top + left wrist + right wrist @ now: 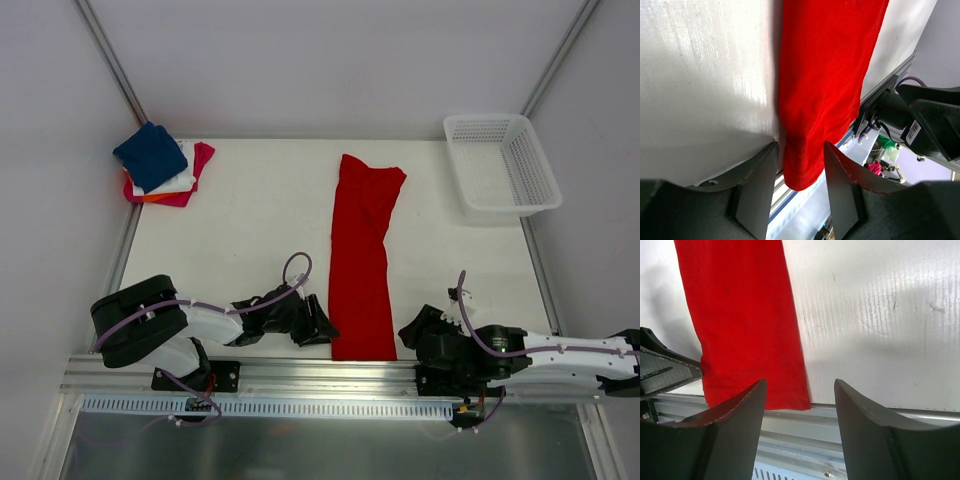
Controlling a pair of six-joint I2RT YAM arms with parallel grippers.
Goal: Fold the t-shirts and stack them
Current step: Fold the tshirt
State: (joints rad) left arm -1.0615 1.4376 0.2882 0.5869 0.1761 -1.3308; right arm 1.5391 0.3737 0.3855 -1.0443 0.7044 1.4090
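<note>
The red t-shirt [362,255] lies folded into a long narrow strip down the middle of the table, its near end at the front edge. My left gripper [322,328] sits open just left of that near end; in the left wrist view the shirt's corner [805,160] lies between the open jaws. My right gripper [412,335] sits open just right of the near end; the shirt's other corner [785,390] shows by its left finger. A stack of folded shirts, navy [150,155] on top of white, orange and magenta, sits at the far left corner.
A white mesh basket [500,165] stands at the far right corner. The metal rail [300,375] runs along the table's near edge under both grippers. White walls close in the table's left, right and back.
</note>
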